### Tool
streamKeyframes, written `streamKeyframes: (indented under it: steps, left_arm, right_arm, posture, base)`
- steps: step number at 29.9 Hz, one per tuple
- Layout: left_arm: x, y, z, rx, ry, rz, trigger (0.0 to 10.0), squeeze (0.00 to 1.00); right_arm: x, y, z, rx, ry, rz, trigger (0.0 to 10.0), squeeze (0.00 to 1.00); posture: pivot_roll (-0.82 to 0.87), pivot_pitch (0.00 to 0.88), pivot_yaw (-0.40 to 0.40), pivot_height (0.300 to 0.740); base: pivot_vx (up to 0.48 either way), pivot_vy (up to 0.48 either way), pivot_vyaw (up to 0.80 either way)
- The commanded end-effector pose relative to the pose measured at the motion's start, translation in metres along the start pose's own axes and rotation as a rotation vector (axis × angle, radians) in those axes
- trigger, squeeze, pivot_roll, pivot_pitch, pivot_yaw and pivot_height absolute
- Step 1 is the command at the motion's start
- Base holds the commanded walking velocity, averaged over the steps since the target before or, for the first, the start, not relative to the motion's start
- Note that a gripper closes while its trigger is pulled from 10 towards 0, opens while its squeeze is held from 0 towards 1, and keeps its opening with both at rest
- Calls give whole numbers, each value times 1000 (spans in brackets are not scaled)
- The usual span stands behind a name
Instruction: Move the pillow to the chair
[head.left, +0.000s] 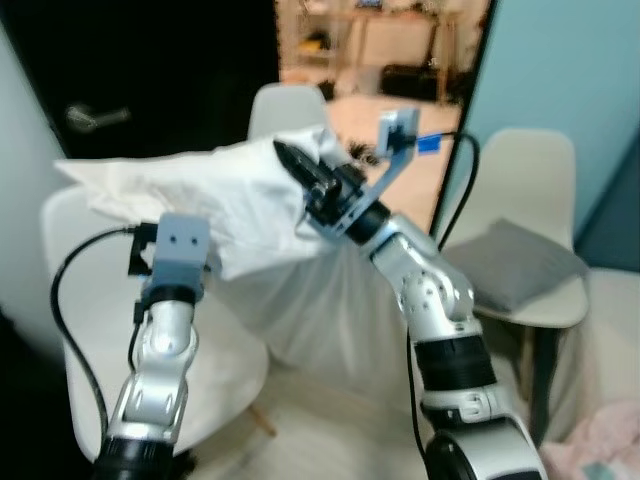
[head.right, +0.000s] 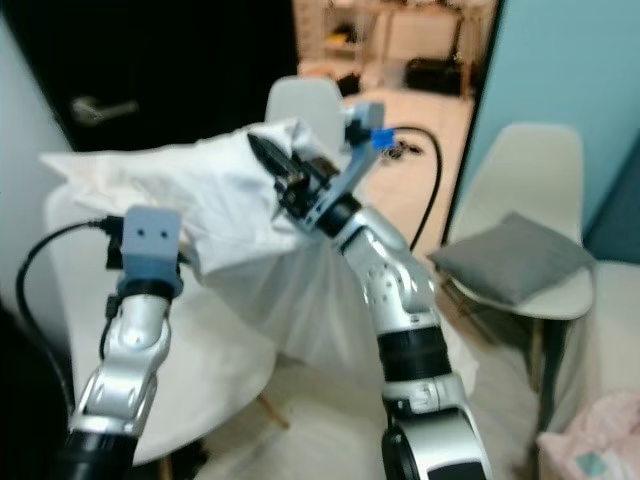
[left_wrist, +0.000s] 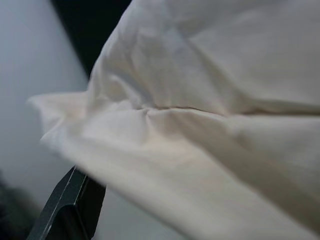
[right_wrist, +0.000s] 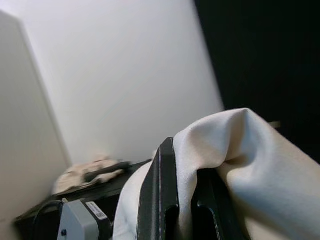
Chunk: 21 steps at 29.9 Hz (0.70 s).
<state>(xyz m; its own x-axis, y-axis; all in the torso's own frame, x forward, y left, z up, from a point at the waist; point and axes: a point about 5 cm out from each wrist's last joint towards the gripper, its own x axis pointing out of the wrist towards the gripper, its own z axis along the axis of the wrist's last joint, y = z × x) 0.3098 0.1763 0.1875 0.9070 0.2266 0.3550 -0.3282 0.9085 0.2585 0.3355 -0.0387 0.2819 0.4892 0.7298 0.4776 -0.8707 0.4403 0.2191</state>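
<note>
Head stereo pair: looks forward and down over my two raised arms; both eyes share the white pillow (head.left: 215, 190) and the chairs beyond my fingers. Left wrist camera: very near, pillow cloth lying across one black finger (left_wrist: 67, 207). Right wrist camera: close, along my fingers (right_wrist: 162, 195) pinching a fold.

We see soft, slightly blurred head views; bright warm light spills from the doorway (head.left: 385, 50) at twelve o'clock, the door (head.left: 150, 80) at eleven o'clock nearly black. Wrist views are close and defocused.
</note>
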Motion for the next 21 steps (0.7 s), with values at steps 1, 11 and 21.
streamKeyframes:
  steps: [1,11,21]
  left_arm:
    - [-1,-2,4,5,-18,-8,10000,0]
    - [0,-4,8,6,-30,-22,10000,0]
    - [0,-7,12,-23,-37,-48,10000,0]
  right_arm:
    - [10,12,14,-43,-58,88,0,0]
    - [8,11,12,-35,-58,82,0,0]
    - [9,15,8,-64,-37,92,10000,0]
  posture:
    - [-159,4,-17,740]
    - [-161,7,-13,740]
    - [-164,8,-8,740]
  base:
    - [0,0,781]
    - [0,0,785]
    - [161,0,469]
